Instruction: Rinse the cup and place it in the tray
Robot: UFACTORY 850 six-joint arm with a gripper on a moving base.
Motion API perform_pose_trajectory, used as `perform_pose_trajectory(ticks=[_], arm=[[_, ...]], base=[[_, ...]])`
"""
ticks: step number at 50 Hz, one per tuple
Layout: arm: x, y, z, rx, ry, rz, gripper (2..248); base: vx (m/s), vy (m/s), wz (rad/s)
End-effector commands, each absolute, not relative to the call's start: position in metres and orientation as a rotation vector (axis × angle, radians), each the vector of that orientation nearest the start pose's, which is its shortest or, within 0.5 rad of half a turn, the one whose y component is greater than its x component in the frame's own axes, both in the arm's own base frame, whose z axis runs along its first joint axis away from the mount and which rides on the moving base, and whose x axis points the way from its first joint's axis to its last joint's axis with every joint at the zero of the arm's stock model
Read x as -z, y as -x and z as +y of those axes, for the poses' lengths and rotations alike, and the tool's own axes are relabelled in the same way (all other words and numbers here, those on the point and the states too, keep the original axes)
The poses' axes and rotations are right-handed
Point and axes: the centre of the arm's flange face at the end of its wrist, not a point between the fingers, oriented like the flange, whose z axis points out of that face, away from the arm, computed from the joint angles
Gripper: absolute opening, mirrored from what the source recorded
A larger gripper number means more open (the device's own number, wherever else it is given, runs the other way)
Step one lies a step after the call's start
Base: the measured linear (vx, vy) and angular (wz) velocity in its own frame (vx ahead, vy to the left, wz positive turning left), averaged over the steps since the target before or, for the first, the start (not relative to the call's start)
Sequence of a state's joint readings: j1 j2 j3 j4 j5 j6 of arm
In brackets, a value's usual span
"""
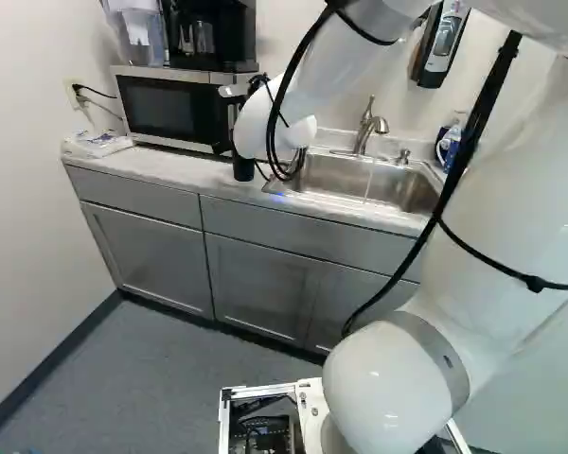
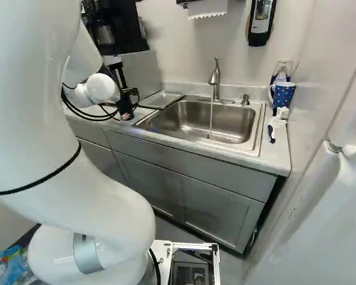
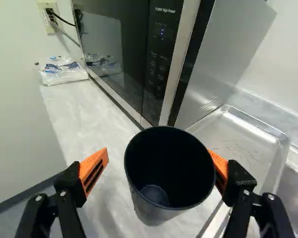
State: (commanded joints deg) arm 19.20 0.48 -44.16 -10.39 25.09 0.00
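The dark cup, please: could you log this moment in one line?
dark cup upright on counter beside tray | end effector open around it | faucet running

Black cup part-hides tray; coffee maker cut off.

We take this for a small kitchen, probably a workplace kitchenette. A pale, stone-look counter tops flat-fronted grey cabinets and holds a rectangular stainless-steel sink, where a curved metal faucet runs a thin stream. We see a silver-and-black microwave, a black coffee maker above it, and a shallow, rectangular metal tray beside the sink. The black-and-grey wall dispenser and white paper towel (hardly homely touches, to our eyes) suggest shared use.
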Motion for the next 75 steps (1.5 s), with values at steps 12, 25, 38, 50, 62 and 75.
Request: perform_pose_trajectory(ticks=[12,25,38,50,62,75], arm=[[-0.524,-0.458,0.167,1.700,2.355,-0.646,247],[-0.524,-0.459,0.165,1.697,2.365,-0.575,247],[-0.524,-0.460,0.163,1.694,2.373,-0.513,247],[-0.523,-0.460,0.163,1.689,2.377,-0.508,247],[-0.511,-0.462,0.164,1.666,2.395,-0.512,247],[-0.499,-0.465,0.165,1.653,2.404,-0.514,247]], base=[[0.000,0.000,0.000],[0.000,0.000,0.000],[0.000,0.000,0.000],[0.000,0.000,0.000],[0.000,0.000,0.000],[0.000,0.000,0.000]])
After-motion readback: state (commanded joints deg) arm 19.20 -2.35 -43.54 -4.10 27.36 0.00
